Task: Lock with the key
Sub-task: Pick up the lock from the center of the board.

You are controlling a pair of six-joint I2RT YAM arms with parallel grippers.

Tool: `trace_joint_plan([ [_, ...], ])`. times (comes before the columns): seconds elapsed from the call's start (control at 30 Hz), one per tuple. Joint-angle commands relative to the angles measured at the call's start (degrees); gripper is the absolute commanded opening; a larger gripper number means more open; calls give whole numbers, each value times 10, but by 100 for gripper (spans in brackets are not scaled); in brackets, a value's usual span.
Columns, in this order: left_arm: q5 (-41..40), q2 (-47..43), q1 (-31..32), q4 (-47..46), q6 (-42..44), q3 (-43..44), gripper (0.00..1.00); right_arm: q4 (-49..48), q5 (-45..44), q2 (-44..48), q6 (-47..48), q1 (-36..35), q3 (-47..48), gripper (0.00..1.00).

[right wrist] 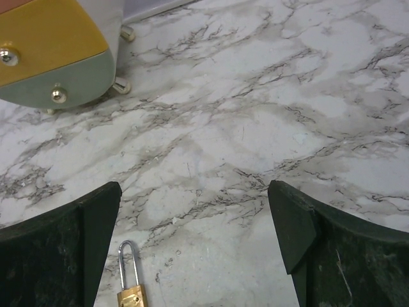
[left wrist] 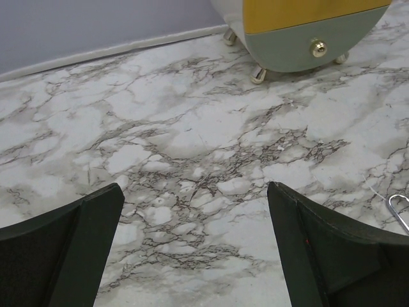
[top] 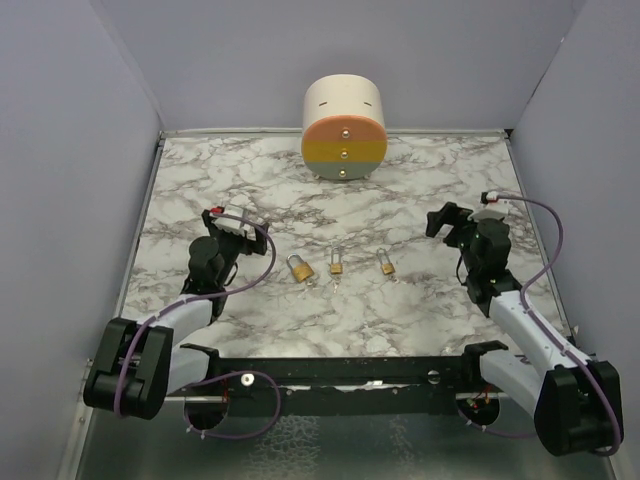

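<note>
**Spotter:** From above, what surrounds your locks?

**Guide:** Three brass locks lie flat in a row mid-table: the largest padlock (top: pixel 299 268), the middle padlock (top: pixel 336 264) and the right padlock (top: pixel 386 265). Their shackles point toward the far wall, so each long axis runs near to far. The round drawer cabinet (top: pixel 343 125) stands well behind them. Your left gripper (top: pixel 232 228) and right gripper (top: pixel 462 222) flank the row, each well apart from it.

**Spotter:** Left wrist?

**Guide:** Your fingers (left wrist: pixel 64 256) are spread wide over the bare marble table (left wrist: pixel 192 128), gripping nothing. The cabinet's gold knob (left wrist: pixel 318 47) is ahead to the right. A thin metal loop (left wrist: pixel 399 211) shows at the right edge, and you cannot tell what it belongs to.

**Spotter:** Right wrist?

**Guide:** The jaws are wide apart here too, and they hold nothing. A brass padlock (right wrist: pixel 130 291) lies at the bottom edge, just beside your left-hand finger (right wrist: pixel 64 256). Its shackle points away from you.
</note>
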State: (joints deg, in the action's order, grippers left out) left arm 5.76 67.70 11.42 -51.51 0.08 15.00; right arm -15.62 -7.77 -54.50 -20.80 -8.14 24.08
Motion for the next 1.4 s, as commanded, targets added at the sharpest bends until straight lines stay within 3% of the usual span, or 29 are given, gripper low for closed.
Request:
trace_joint_plan([
  [0.0, -10, -19, 16, 3, -14, 9, 99, 39, 54, -23, 2, 0, 33, 100],
  [0.23, 13, -41, 24, 15, -37, 12, 99, 113, 23, -31, 20, -94, 48, 100],
  [0.53, 18, -46, 24, 29, -60, 14, 99, 206, -41, -97, -6, -185, 86, 74],
  [0.8, 15, -51, 24, 29, -63, 9, 99, 241, -85, -154, -65, -256, 117, 69],
  [1.0, 8, -54, 24, 29, -69, 5, 99, 257, -196, -216, -105, -327, 132, 68],
  [1.37, 3, -47, 24, 30, -70, 5, 99, 242, -241, -279, -120, -334, 136, 69],
])
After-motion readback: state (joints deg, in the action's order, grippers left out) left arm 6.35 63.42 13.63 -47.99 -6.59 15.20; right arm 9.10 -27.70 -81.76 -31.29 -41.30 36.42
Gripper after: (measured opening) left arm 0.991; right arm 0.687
